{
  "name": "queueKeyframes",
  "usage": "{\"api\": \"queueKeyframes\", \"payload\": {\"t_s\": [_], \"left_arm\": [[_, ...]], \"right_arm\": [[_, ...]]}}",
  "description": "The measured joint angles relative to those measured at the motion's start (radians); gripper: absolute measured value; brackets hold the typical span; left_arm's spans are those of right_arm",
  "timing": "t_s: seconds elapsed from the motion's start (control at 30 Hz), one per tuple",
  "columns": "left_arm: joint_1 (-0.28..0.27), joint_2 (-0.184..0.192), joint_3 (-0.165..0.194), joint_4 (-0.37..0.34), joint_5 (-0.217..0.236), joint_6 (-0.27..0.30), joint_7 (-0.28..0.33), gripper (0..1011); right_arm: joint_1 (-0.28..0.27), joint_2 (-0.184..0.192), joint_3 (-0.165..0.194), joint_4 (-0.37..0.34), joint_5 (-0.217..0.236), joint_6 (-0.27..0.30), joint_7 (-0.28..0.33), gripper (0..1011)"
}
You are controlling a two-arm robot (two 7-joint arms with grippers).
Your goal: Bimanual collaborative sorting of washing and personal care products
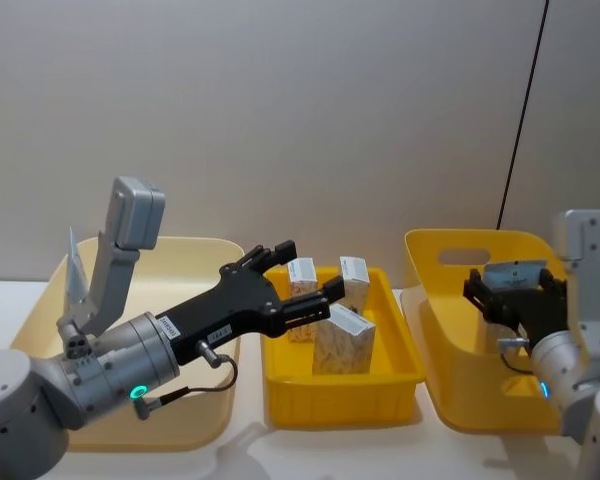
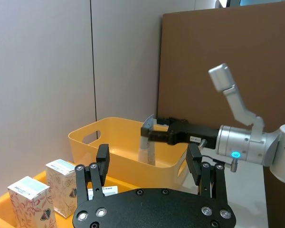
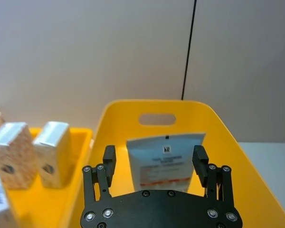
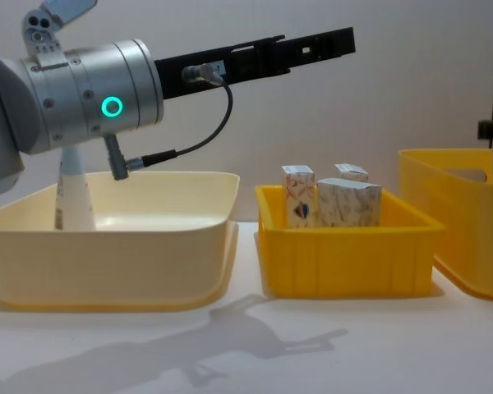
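My left gripper [image 1: 305, 275] hangs open and empty above the middle yellow tray [image 1: 340, 395], over three marbled beige-white cartons [image 1: 342, 345] that stand upright in it. In the left wrist view its fingers [image 2: 102, 164] are spread wide, with two cartons [image 2: 61, 183] below. My right gripper [image 1: 515, 290] is held over the large yellow bin [image 1: 450, 330] on the right, open, with a pale blue squeeze tube [image 3: 165, 161] between its fingers. A whitish cone-shaped tube [image 4: 74, 197] leans upright in the cream bin [image 4: 107, 246] at the left.
The three containers stand side by side on a white table [image 4: 312, 345], with narrow gaps between them. A grey wall is close behind. A black cable [image 1: 520, 110] runs down the wall behind the right bin. The table's front strip is free.
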Motion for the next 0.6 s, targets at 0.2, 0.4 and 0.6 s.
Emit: {"api": "queueKeyframes", "payload": {"t_s": [0.2, 0.4, 0.6], "left_arm": [[0.000, 0.000, 0.000, 0.000, 0.000, 0.000, 0.000, 1003], [0.002, 0.000, 0.000, 0.000, 0.001, 0.000, 0.002, 1003], [0.020, 0.006, 0.001, -0.013, 0.025, -0.004, 0.040, 1003]], "right_arm": [[-0.029, -0.004, 0.023, -0.065, 0.050, -0.037, 0.058, 1001], [-0.033, -0.004, 0.023, -0.068, 0.052, -0.040, 0.060, 1001], [-0.058, 0.010, 0.013, -0.082, 0.061, -0.062, 0.068, 1001]]}}
